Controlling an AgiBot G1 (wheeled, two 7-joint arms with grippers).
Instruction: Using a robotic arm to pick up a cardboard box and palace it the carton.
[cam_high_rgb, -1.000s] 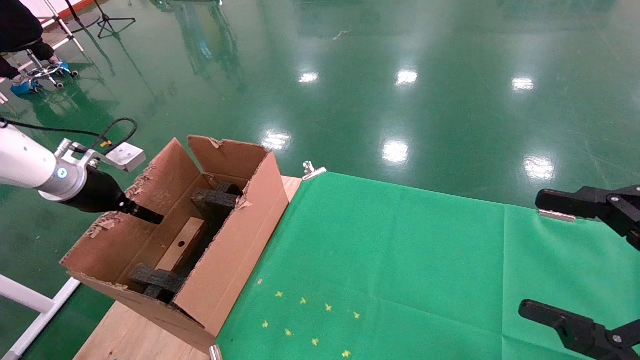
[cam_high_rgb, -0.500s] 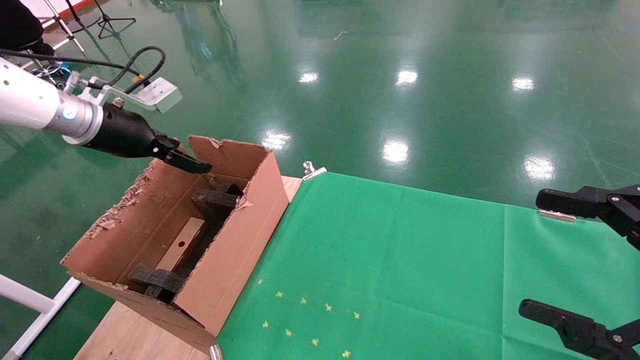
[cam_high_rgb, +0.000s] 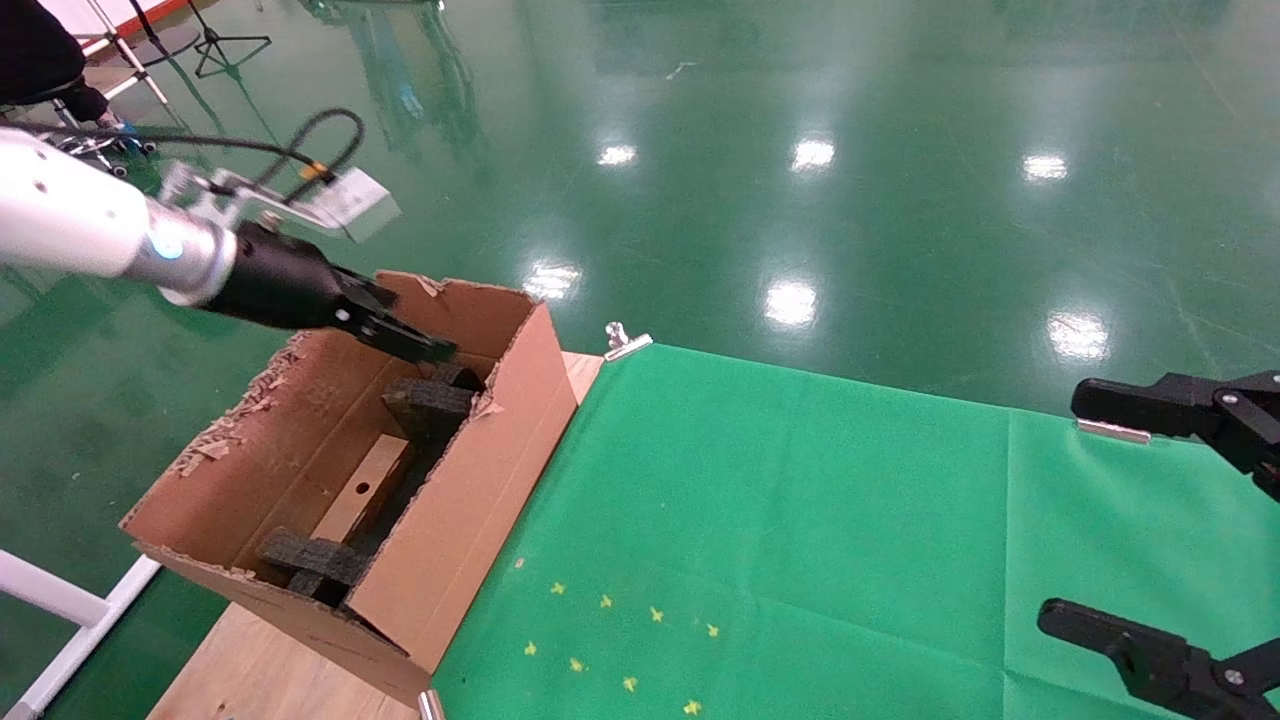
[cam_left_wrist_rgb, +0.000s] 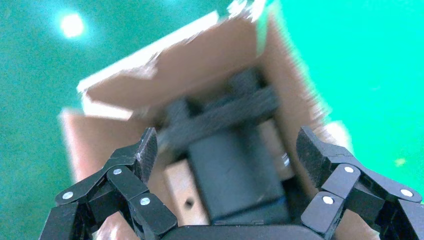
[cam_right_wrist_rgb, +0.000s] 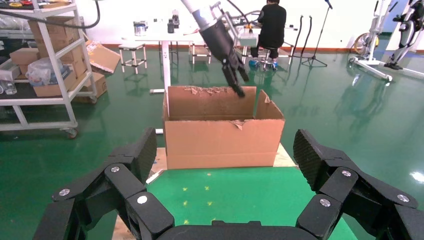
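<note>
Left claw (cam_high_rgb: 425, 349) higher, over carton (cam_high_rgb: 455, 520)

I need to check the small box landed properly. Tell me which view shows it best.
The head view: the cardboard box lies inside the carton between foam blocks, its hole visible. The left wrist view shows the carton's inside, but blurred. The right wrist view shows the carton's outer wall and my left arm.

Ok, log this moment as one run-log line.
left gripper: open, empty, above carton | cardboard box: inside carton | right gripper: open, parked
</note>
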